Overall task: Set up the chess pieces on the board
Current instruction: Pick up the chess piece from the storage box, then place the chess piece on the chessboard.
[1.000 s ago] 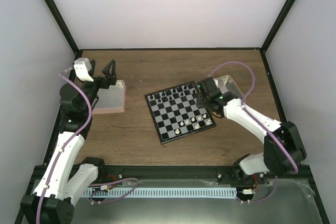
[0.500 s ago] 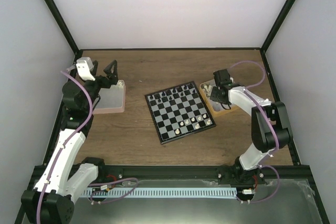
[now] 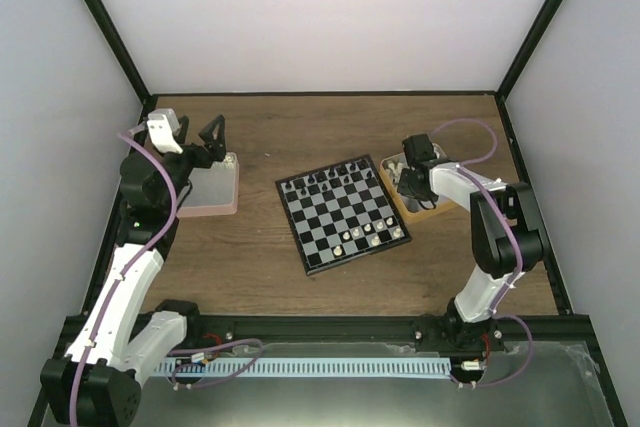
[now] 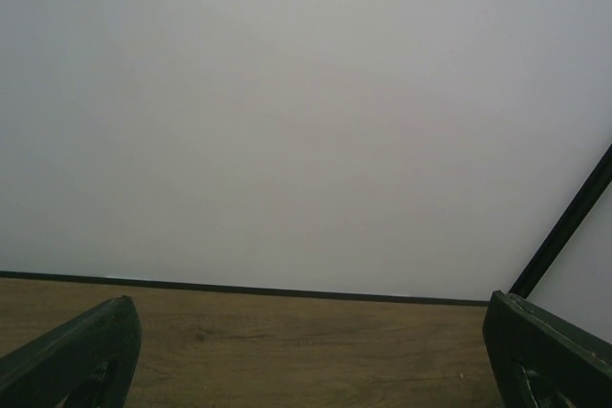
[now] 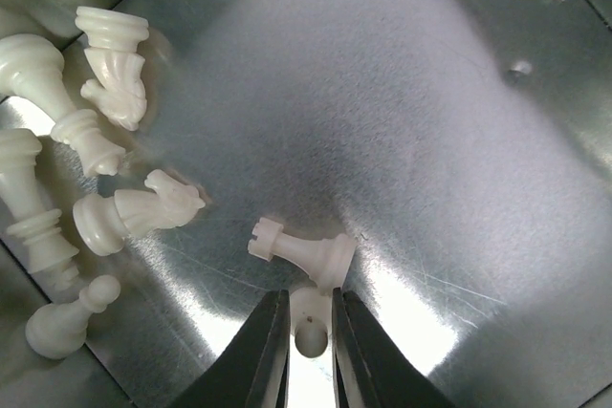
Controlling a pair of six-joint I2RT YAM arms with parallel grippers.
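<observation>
The board (image 3: 335, 209) lies mid-table, turned a little. Several cream-white chess pieces (image 3: 365, 237) stand on its near rows and tiny black chessmen (image 3: 330, 180) on its far rows. My right gripper (image 3: 410, 179) reaches down into the metal-lined tray (image 3: 428, 211) right of the board. In the right wrist view the right gripper (image 5: 310, 295) is shut on a white pawn (image 5: 310, 332) that touches a lying white rook (image 5: 306, 250). Two knights (image 5: 143, 207), two tall pieces and another pawn (image 5: 67, 317) lie to the left. My left gripper (image 3: 205, 140) is open and empty above the pink tray (image 3: 210, 192).
The left wrist view shows only its two fingers (image 4: 76, 355), bare wooden table (image 4: 306, 351) and the white back wall. Black frame posts (image 3: 525, 37) and white walls bound the table. The tray floor (image 5: 430, 140) right of the gripped pawn is bare metal.
My right gripper left the board's right edge, moved right to the tray and went down among the white pieces. The left arm barely shifted.
</observation>
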